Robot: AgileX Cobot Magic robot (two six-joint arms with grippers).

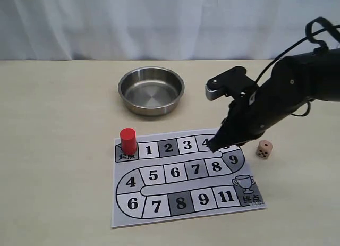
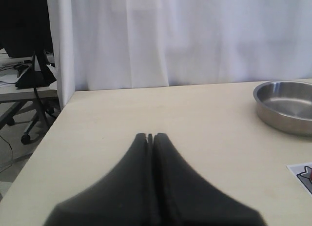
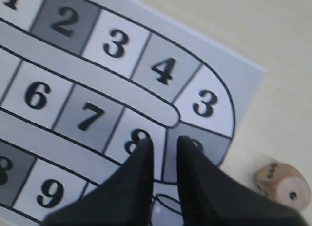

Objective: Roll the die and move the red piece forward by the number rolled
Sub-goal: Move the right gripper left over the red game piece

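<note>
The red piece (image 1: pixel 128 140) stands upright on the start square at the upper left corner of the paper board (image 1: pixel 159 203). The die (image 1: pixel 264 149) rests on the table just off the board's right edge, near square 9; in the right wrist view the die (image 3: pixel 283 183) lies beside my fingers. My right gripper (image 1: pixel 215 146) hovers low over the board's upper right bend, left of the die. In its own view the right gripper (image 3: pixel 164 139) is open by a narrow gap, with nothing in it. My left gripper (image 2: pixel 150 135) is shut and empty above bare table.
A steel bowl (image 1: pixel 151 89) stands empty behind the board; the left wrist view shows the bowl (image 2: pixel 287 106) and a corner of the board (image 2: pixel 298 170). A white curtain backs the table. The table's edge, with chairs beyond it, is to one side in the left wrist view.
</note>
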